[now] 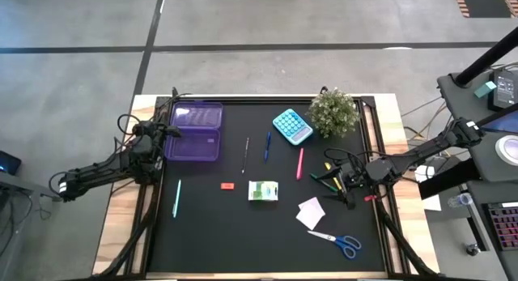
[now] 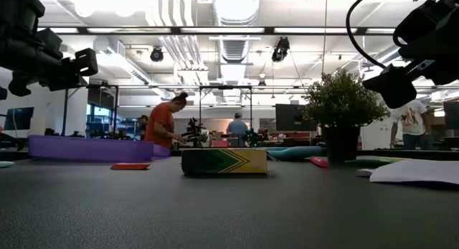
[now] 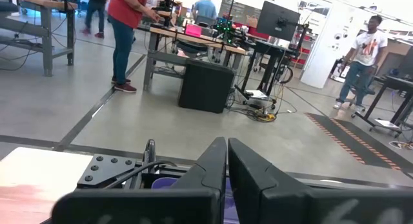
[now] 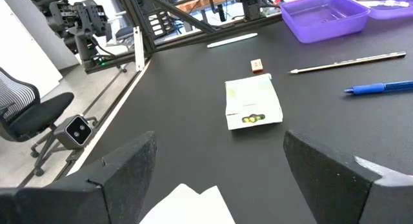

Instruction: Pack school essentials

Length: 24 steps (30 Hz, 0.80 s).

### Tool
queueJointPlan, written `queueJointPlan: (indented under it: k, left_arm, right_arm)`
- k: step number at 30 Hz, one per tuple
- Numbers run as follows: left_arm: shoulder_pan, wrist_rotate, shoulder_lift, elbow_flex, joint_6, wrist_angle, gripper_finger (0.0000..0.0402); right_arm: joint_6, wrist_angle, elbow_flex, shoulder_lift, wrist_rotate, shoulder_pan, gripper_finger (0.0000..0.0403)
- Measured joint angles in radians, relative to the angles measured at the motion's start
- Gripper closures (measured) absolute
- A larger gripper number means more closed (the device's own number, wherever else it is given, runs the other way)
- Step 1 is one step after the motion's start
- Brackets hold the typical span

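Pale paper square (image 4: 193, 206) just beneath the spread right pincer (image 4: 219, 166), green-white pack (image 4: 253, 104) beyond

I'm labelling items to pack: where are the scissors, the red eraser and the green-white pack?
scissors (image 1: 341, 241): high view, on the pivot, between blades and blue handles.
red eraser (image 1: 227, 185): high view, its middle.
green-white pack (image 4: 253, 103): right wrist view, middle of its top face.

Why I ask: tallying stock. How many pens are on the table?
6, unless more are hidden: teal pen far left; black pen, blue pen and pink pen mid-table; yellow pen and green pen at right.
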Motion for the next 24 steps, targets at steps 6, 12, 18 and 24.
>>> queueJointPlan:
  k: [6,12,18,24]
  left_arm:
    - [0.000,0.000,0.000,0.000,0.000,0.000,0.0402]
    - [0.001,0.000,0.000,0.000,0.000,0.000,0.0402]
    - [0.000,0.000,0.000,0.000,0.000,0.000,0.0402]
    - [0.000,0.000,0.000,0.000,0.000,0.000,0.0402]
  right_arm:
    - [0.000,0.000,0.000,0.000,0.000,0.000,0.0075]
    - [0.000,0.000,0.000,0.000,0.000,0.000,0.0075]
    - [-0.010,0.017,0.000,0.000,0.001,-0.001,0.0075]
    - [-0.004,0.167,0.000,0.000,0.003,0.000,0.0075]
